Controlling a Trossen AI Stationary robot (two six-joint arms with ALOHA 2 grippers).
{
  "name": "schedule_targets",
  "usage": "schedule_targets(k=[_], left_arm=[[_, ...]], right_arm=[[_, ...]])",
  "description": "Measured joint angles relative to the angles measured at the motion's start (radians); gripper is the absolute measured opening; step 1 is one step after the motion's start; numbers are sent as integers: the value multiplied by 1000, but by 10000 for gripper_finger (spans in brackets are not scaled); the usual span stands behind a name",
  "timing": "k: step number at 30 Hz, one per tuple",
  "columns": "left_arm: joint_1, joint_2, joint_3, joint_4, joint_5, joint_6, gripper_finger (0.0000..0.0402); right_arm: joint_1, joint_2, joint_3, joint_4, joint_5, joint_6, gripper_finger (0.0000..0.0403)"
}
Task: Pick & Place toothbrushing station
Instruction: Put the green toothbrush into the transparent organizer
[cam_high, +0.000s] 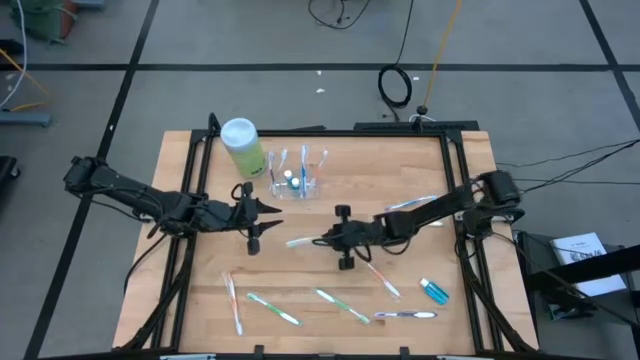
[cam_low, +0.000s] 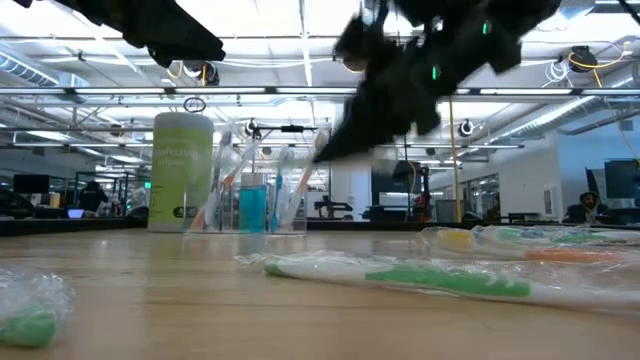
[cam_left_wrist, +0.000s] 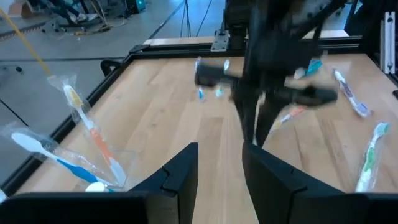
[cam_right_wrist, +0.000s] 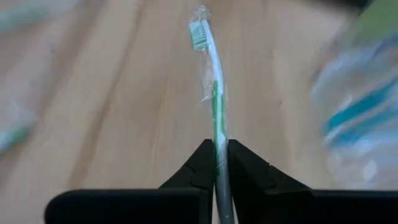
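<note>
My right gripper (cam_high: 320, 240) is at mid-table, shut on a wrapped green-and-white toothbrush (cam_high: 300, 241); its bristle head (cam_right_wrist: 199, 34) points away from the fingers. My left gripper (cam_high: 268, 212) hovers open just left of it, nothing between its fingers (cam_left_wrist: 219, 165). The small clear cup (cam_high: 300, 182) stands at the far middle with several toothbrushes upright inside. More wrapped toothbrushes (cam_high: 272, 308) lie flat along the near edge. A small blue toothpaste tube (cam_high: 434, 291) lies near right. My right gripper pinches the toothbrush's handle (cam_right_wrist: 219, 149) between its two fingers, through the clear wrapper. The fingers come from the table's right, slanting down, and lie along the brush. The head end sticks out ahead of the fingertips, and the brush is clear of the table.
A light-green bottle (cam_high: 243, 145) with a white cap stands left of the cup. Another wrapped toothbrush (cam_high: 415, 203) lies under the right arm. A black frame (cam_high: 190, 170) borders the wooden table. Bare wood lies between the cup and the near row of brushes.
</note>
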Motion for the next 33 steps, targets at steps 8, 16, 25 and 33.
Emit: schedule_targets(k=[8,16,25,33], left_arm=[[-6,0,0,126,0,76,131],[-28,0,0,235,-1,169,131],[27,65,0,292,-2,153,131],[119,267,0,605,42,195,131]], right_arm=[[-91,-183,-61,135,96,-19,19],[-211,-161,-327,706,-167,130,19],[-249,-162,-465,1170,-398,213,20],[-229,-162,-460,1162,-425,228,24]])
